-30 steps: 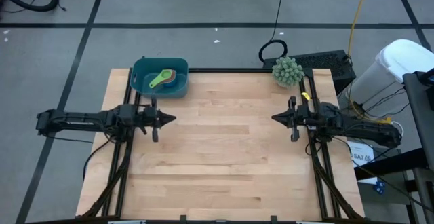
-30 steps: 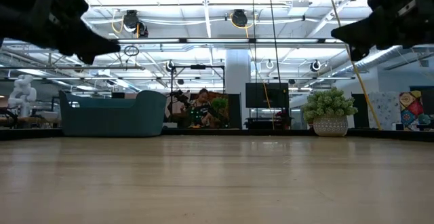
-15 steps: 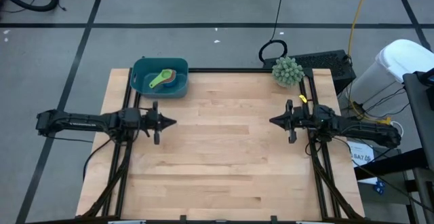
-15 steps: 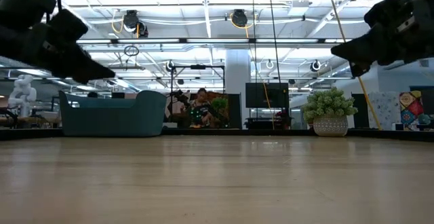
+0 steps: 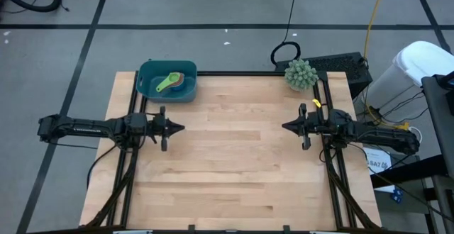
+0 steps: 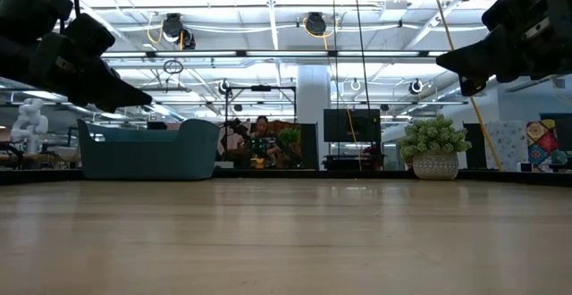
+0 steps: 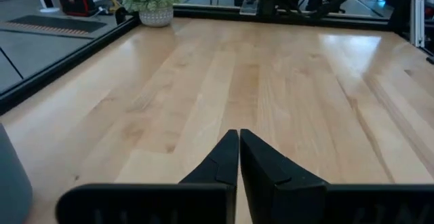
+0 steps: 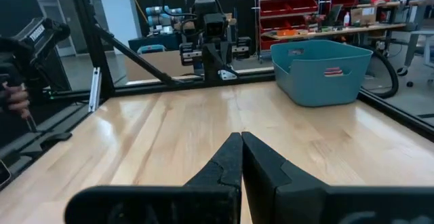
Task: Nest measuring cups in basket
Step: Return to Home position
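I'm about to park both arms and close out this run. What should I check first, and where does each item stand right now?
1. Measuring cups in the basket: ok, a stack lies inside with a green cup on top.
2. All seven nested: cannot tell, only the green cup and bits of others show.
3. Stray cups on the table: ok, none show.
4. Left gripper empty: ok, fingers shut on nothing.
5. Right gripper empty: ok, fingers shut on nothing.
6. Grippers apart from the basket and plant: ok, both hang above bare wood.
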